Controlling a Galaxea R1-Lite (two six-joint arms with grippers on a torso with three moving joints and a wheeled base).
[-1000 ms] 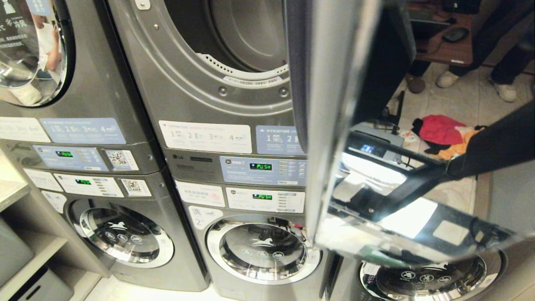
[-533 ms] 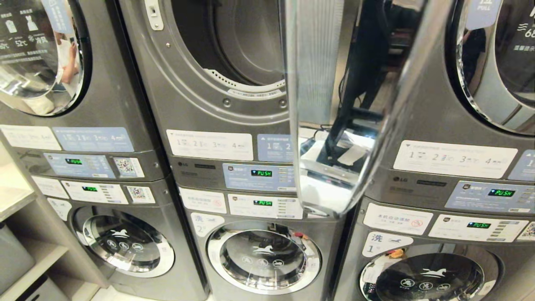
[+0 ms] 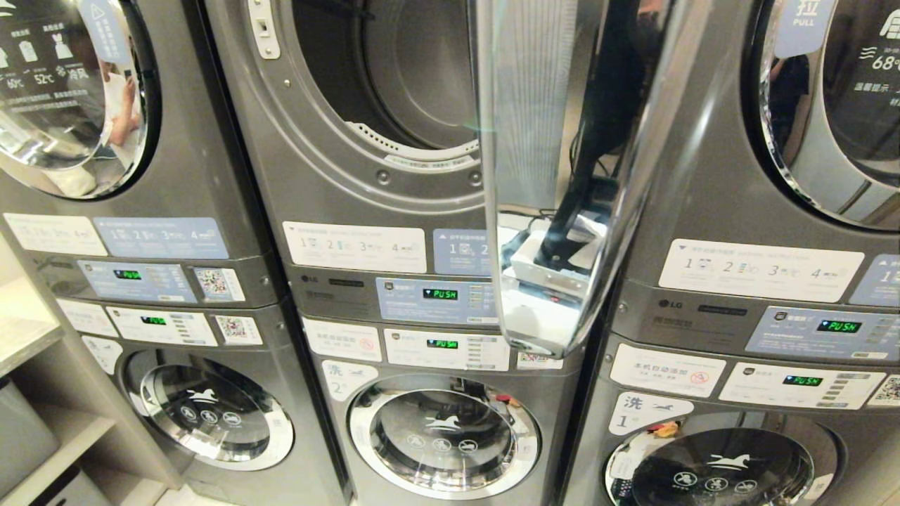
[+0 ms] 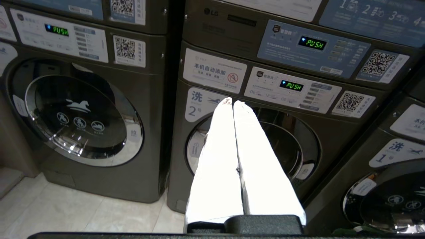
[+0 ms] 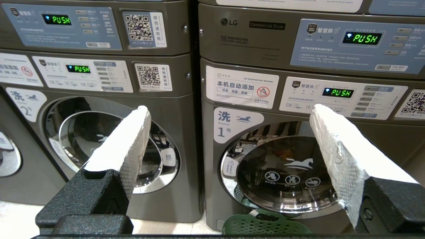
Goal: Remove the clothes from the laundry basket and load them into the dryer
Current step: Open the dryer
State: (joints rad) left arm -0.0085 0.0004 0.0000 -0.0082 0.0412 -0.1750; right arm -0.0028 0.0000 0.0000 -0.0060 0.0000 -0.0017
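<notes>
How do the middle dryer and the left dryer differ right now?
The middle dryer has its door swung open, exposing the dark drum; the left dryer is shut behind mirrored glass. The middle dryer's opening shows no clothes; the left dryer's glass shows only reflections. Both are grey, stacked over washers, displays reading PUSH.

Dryer (image 3: pixel 365 176): grey front-loader, upper unit of the middle stack, round opening exposed with dark bare drum visible inside. Its door (image 3: pixel 555 176) is swung wide open, chrome-rimmed, edge-on toward the head camera. Laundry basket (image 5: pixel 262 225): green, perforated rim only, on the floor before the washer marked 1; contents hidden.
</notes>
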